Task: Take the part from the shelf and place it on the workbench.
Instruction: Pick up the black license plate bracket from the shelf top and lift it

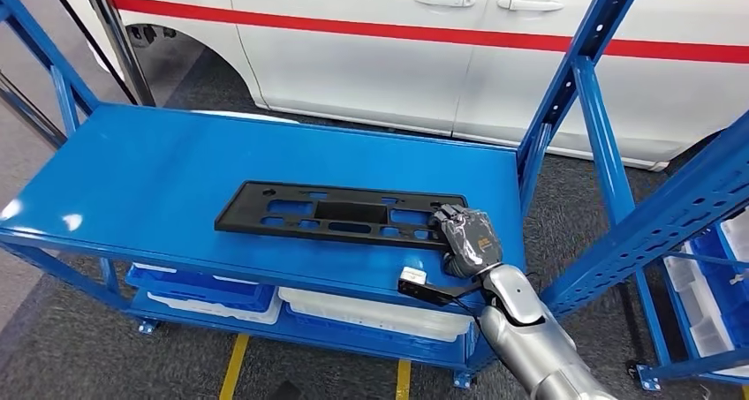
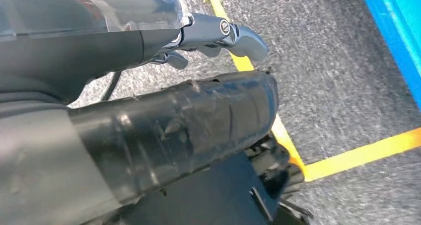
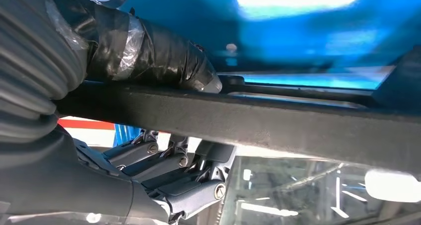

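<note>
You're early in the job: the part (image 1: 340, 213), a long flat black panel w/ cut-outs, lies flat on the blue shelf (image 1: 141, 175), centre of the head view, and hasn't left it yet. No counter is to be seen from here, so the carry and the set-down are both left to do.

Left hand (image 2: 198, 38) hangs over grey floor w/ yellow lines; its fingers look loosely curled w/ nothing in them.

Right side of the head view: your right hand (image 1: 466, 235) sits on the part's right end, at the shelf's front right corner. The right wrist view shows the thumb (image 3: 149, 53) on one face of the panel's edge and the fingers (image 3: 169, 173) on the other side, so it looks like a pinch on that end. Can't tell how firm it is.

Judging by that, the grasp is about made; the lift comes next. Held at one end only, the long panel may sag or twist.
</note>
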